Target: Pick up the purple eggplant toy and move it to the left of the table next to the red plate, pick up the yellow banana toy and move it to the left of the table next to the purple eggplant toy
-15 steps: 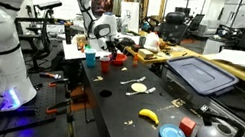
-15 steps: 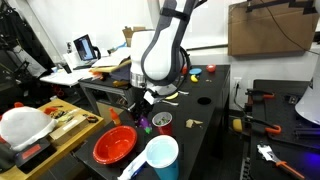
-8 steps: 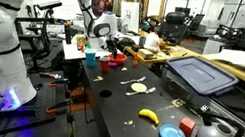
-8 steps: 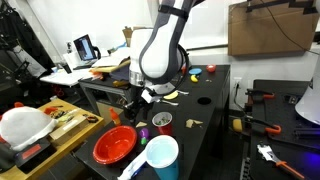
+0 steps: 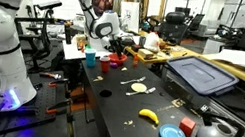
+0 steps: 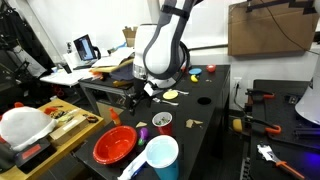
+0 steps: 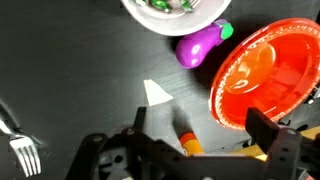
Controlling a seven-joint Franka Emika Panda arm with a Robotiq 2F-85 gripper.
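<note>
Black surface of the table (image 5: 118,111) carries every task item. At one end, the red plate (image 7: 265,70) serves as the placement reference. Above that end hangs the gripper (image 7: 200,125), jaws spread wide with nothing between them. The purple eggplant toy (image 7: 203,45) lies just beside the plate rim, so that step reads as complete. The yellow banana toy (image 5: 149,115) lies well apart, mid-table, not yet moved, and is the probable next target.

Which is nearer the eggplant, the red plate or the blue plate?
The red plate, right beside the eggplant in the wrist view; the blue plate sits far off near the banana.
</note>
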